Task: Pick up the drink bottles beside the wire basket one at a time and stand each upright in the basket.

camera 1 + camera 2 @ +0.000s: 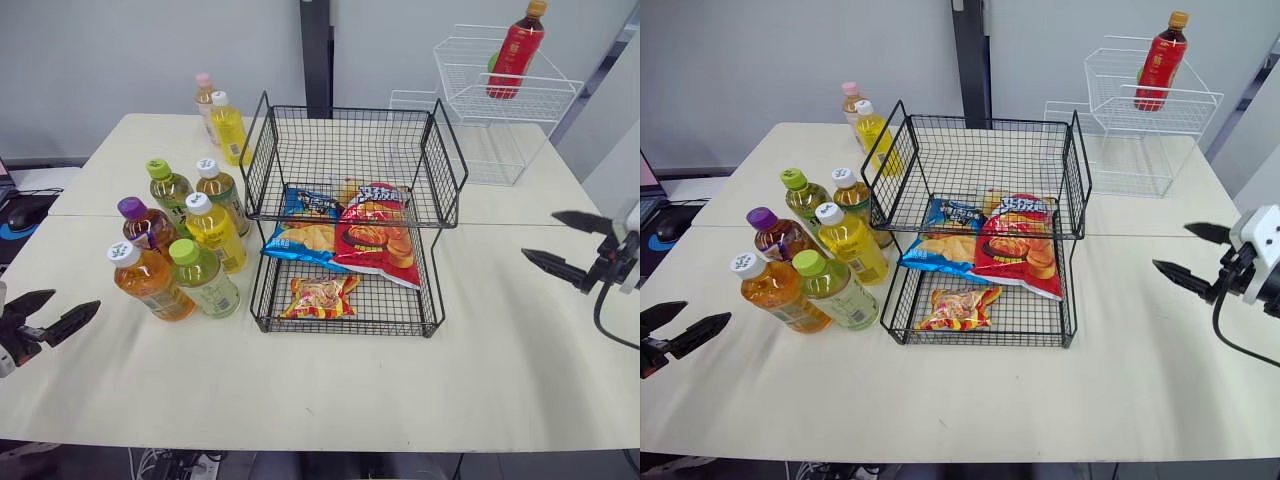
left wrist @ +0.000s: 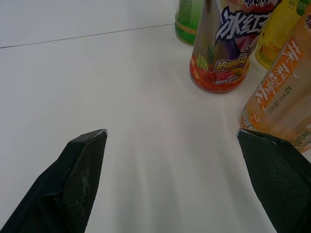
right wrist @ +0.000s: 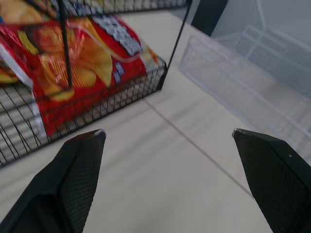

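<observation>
Bottles (image 1: 212, 232) seen upright on table (image 1: 300, 385) beside basket (image 1: 350, 140); L gripper (image 1: 75, 300), R gripper (image 1: 538, 234) held spread wide, nothing grasped.

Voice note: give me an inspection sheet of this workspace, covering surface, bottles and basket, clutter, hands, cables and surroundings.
Surface: pale table, seam across the middle.
Job's things: eight bottles standing to the left of the black wire basket; none in it yet.
Clutter: three snack bags in the basket's lower tier.
Hands: left hand open, near the orange bottle; right hand open, right of the basket.
Cables: black cable at the right wrist.
Surroundings: white wire rack holding a red bottle; grey wall behind.
</observation>
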